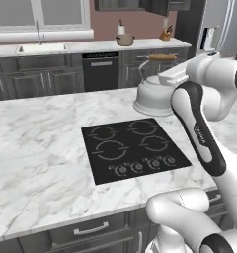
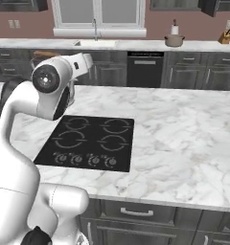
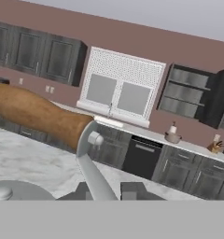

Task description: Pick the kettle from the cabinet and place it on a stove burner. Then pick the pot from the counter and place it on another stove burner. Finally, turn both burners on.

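The white-silver kettle [image 1: 151,96] hangs by its arched handle close over the marble counter [image 1: 41,143], just behind the back right corner of the black cooktop [image 1: 135,148]. My gripper [image 3: 107,191] is shut on the kettle's wire handle, right below its brown wooden top [image 3: 34,114]. In the right base view my arm covers the kettle's body and only the wooden top [image 2: 45,54] shows. All the white burner rings [image 2: 71,139] are bare. The beige pot [image 1: 124,39] stands on the far counter by the wall, also seen as the pot [image 2: 174,40] and the pot [image 3: 172,137].
A row of small knobs [image 1: 140,166] lines the cooktop's front edge. Behind the pot stands a white roll. A knife block [image 2: 225,36] is at the far right, a sink with a tap [image 2: 94,29] sits under the window, and an open wall cabinet [image 3: 184,91] hangs right of it.
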Robot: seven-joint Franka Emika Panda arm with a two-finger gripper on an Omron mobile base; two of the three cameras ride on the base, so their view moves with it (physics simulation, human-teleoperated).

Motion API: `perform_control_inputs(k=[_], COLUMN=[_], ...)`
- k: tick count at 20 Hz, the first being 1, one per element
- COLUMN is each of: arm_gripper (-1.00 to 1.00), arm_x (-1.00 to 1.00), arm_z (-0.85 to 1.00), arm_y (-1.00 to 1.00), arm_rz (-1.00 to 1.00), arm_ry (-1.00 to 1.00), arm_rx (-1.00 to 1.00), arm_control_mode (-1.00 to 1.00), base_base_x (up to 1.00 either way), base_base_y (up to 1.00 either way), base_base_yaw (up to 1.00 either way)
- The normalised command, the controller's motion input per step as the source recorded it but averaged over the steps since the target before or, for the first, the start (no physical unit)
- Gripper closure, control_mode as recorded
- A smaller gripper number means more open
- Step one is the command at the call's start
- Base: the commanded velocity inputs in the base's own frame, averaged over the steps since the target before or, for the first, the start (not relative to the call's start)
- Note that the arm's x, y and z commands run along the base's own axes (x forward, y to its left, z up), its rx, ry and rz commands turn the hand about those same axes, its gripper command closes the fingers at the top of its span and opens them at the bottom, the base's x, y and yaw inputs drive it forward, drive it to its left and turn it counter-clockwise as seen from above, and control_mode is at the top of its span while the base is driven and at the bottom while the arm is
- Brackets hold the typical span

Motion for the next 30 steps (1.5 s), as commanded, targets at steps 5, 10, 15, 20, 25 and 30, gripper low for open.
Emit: perform_control_inputs(k=[5, 10, 15, 20, 25, 30], arm_gripper=[1.00, 1.00, 1.00, 1.00, 1.00, 1.00], arm_x=[0.47, 0.24, 0.32, 0.24, 0.38, 0.46], arm_z=[-0.18, -0.20, -0.33, -0.32, -0.27, -0.33], arm_y=[0.15, 0.03, 0.24, 0.28, 0.22, 0.23], arm_rz=[0.17, 0.13, 0.05, 0.01, 0.00, 0.00], arm_ry=[0.00, 0.00, 0.00, 0.00, 0.00, 0.00], arm_rx=[0.03, 0.00, -0.01, -0.01, 0.00, 0.00], arm_control_mode=[-1.00, -1.00, -1.00, -1.00, -1.00, -1.00], base_base_x=[0.00, 0.00, 0.00, 0.00, 0.00, 0.00], base_base_y=[0.00, 0.00, 0.00, 0.00, 0.00, 0.00], base_base_yaw=[0.00, 0.00, 0.00, 0.00, 0.00, 0.00])
